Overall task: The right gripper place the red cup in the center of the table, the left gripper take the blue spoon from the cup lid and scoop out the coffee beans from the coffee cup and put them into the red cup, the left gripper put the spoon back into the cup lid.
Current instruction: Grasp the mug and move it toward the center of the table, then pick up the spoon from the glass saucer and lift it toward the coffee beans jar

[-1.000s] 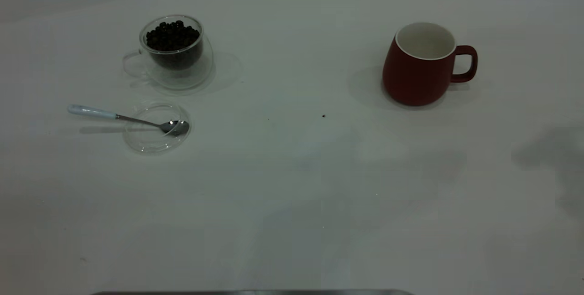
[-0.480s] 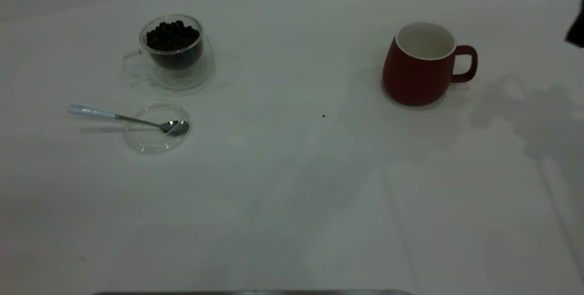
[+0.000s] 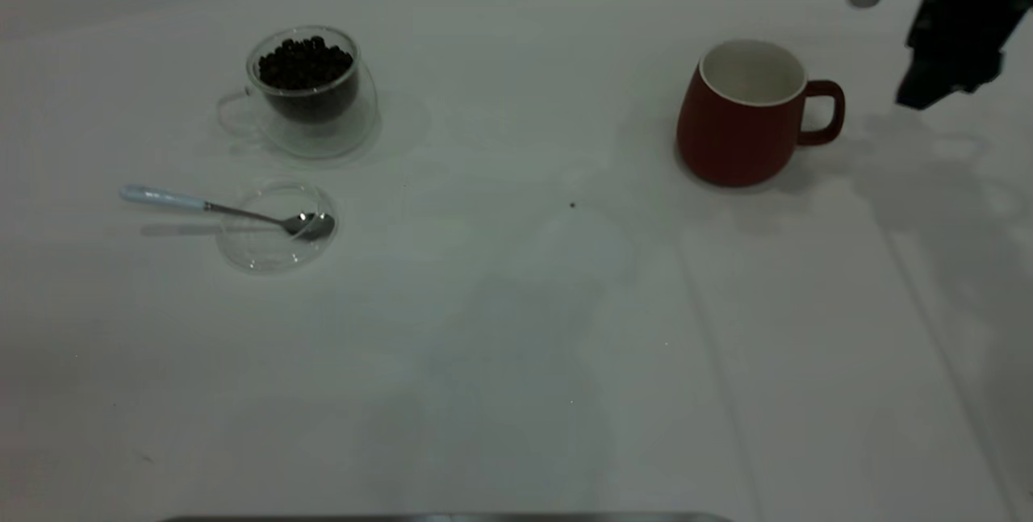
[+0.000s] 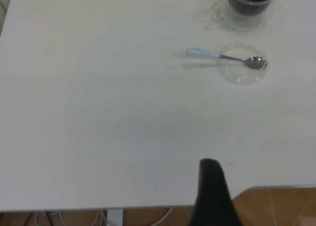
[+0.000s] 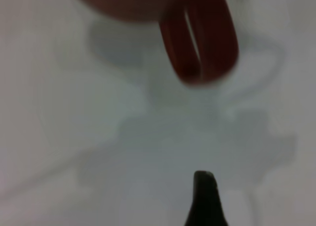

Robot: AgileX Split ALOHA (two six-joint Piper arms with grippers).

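The red cup point(image 3: 742, 114) stands upright at the right of the table point(image 3: 516, 344), handle toward the right edge. My right gripper point(image 3: 928, 90) hangs above the table just right of that handle, apart from it; the handle point(image 5: 202, 43) shows at the top of the right wrist view, with the gripper point(image 5: 205, 199) short of it. The coffee cup point(image 3: 307, 90) with coffee beans point(image 3: 305, 62) stands at the back left. The blue spoon point(image 3: 218, 209) rests with its bowl in the cup lid point(image 3: 274, 227), handle pointing left. My left gripper point(image 4: 213, 196) is near the table's edge, far from the spoon point(image 4: 222, 57).
A single dark speck point(image 3: 572, 204) lies near the table's middle. The table's edge and a wooden floor point(image 4: 276, 206) show in the left wrist view. A grey strip point(image 3: 444, 517) runs along the front edge.
My right arm has come into the exterior view from the right edge and now hangs close to the red cup's handle. Its shadow has shifted over the table. The cup, spoon and lid have not moved.
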